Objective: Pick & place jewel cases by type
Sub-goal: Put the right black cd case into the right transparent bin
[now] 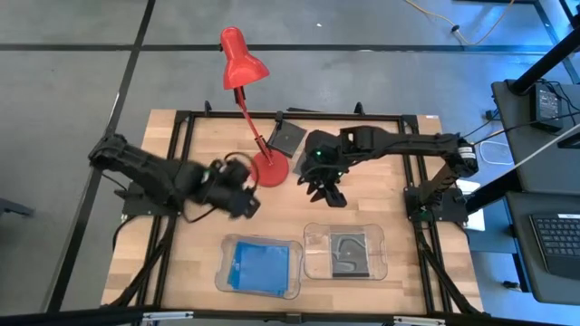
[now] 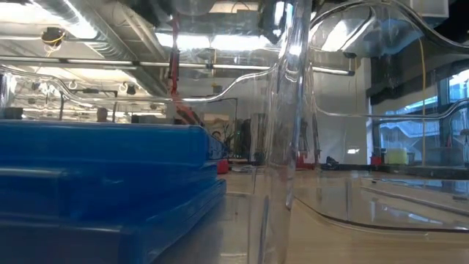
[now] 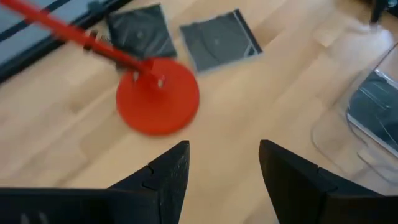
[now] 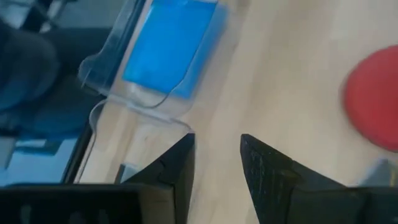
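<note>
Dark grey jewel cases [image 1: 288,137] are lying at the upper centre of the high view, behind the red lamp base [image 1: 270,169]. I am hovering my right gripper [image 1: 328,193] just right of that base, fingers parted and empty, nearer them than my left gripper [image 1: 243,201], also parted and empty. Sorted cases are sitting in both trays [image 1: 313,237].

Red lamp [image 1: 245,59] stands mid-tabletop [image 1: 172,244], round base [image 1: 271,169] on the wood, shade leaning toward the far edge. Two clear trays near the front edge: left tray [image 1: 224,272], right tray [image 1: 314,237], side by side. Black frame [image 1: 181,127] rims the tabletop. Laptop [image 1: 555,244] on a side desk at right.
</note>
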Robot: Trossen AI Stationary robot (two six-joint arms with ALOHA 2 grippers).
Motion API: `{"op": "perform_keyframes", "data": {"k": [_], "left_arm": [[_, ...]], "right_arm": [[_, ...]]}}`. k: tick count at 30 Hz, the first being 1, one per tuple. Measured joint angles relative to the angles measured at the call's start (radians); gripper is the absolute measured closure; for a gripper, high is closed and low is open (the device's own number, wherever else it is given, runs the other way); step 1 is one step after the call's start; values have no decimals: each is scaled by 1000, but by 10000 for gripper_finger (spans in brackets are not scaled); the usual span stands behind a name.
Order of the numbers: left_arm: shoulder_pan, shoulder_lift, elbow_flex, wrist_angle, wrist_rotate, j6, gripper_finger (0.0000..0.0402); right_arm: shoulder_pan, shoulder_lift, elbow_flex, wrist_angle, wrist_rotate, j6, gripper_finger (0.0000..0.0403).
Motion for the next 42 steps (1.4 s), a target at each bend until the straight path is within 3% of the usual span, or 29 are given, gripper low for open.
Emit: {"op": "perform_keyframes", "data": {"k": [5, 9, 18, 23, 30, 32, 35, 42], "left_arm": [[217, 0, 0, 182, 162, 326, 210], [406, 12, 0, 322, 325, 539, 212], [695, 146, 0, 414, 619, 840, 212], [737, 261, 0, 429, 706, 988, 211], [739, 413, 0, 541, 834, 1141, 213], [731, 453, 0, 594, 857, 1143, 212], [715, 508, 0, 677, 860, 1136, 210], [672, 593, 0, 784, 820, 1282, 211]], "right_arm": [[-49, -5, -127, 47, -102, -70, 269], [-111, -12, -184, 73, -103, -113, 269], [-323, -12, -228, 161, -108, -177, 270], [-423, -13, -264, 190, -133, -91, 270], [-521, -13, -349, 212, -360, -49, 270], [-539, -13, -382, 255, -383, -20, 270], [-564, -12, -420, 345, -373, 59, 270], [-625, -11, -433, 414, -197, 243, 270]]}}
